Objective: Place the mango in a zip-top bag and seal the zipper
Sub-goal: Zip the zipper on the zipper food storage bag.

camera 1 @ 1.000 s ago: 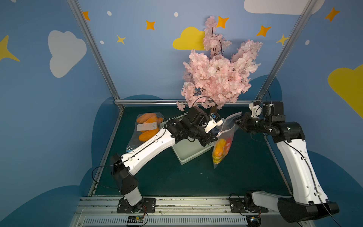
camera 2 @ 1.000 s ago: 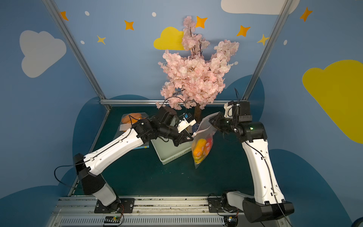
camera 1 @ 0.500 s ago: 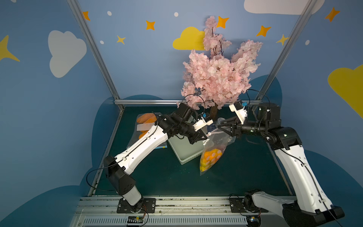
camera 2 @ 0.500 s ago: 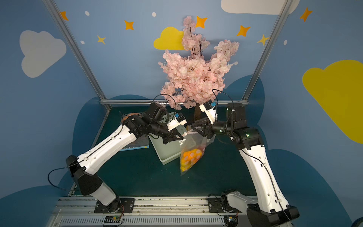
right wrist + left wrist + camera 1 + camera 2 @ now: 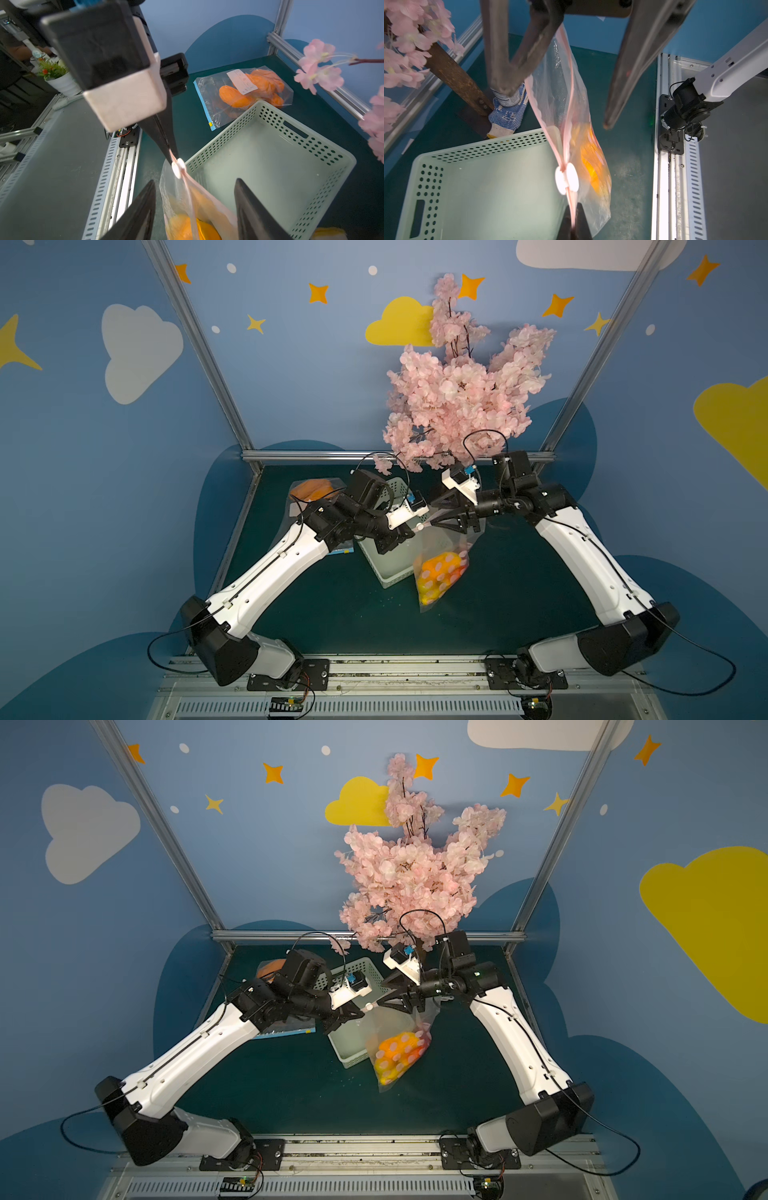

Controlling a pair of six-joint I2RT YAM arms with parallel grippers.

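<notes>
Several mangoes sit inside hanging zip-top bag (image 5: 441,540).

Nothing was legible. The white label (image 5: 242,81) on the bag lying on the surface (image 5: 209,99) bore faint handwriting and the can (image 5: 508,100) small print, both unreadable.

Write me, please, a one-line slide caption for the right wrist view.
The left claw pinches the zip-top bag, mangoes inside, by its white slider; the right claw stands open astride it.

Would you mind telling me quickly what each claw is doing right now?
Left claw: closed, pinching the top edge of the zip-top bag.
Right claw: open, straddling the bag, holding nothing.
</notes>
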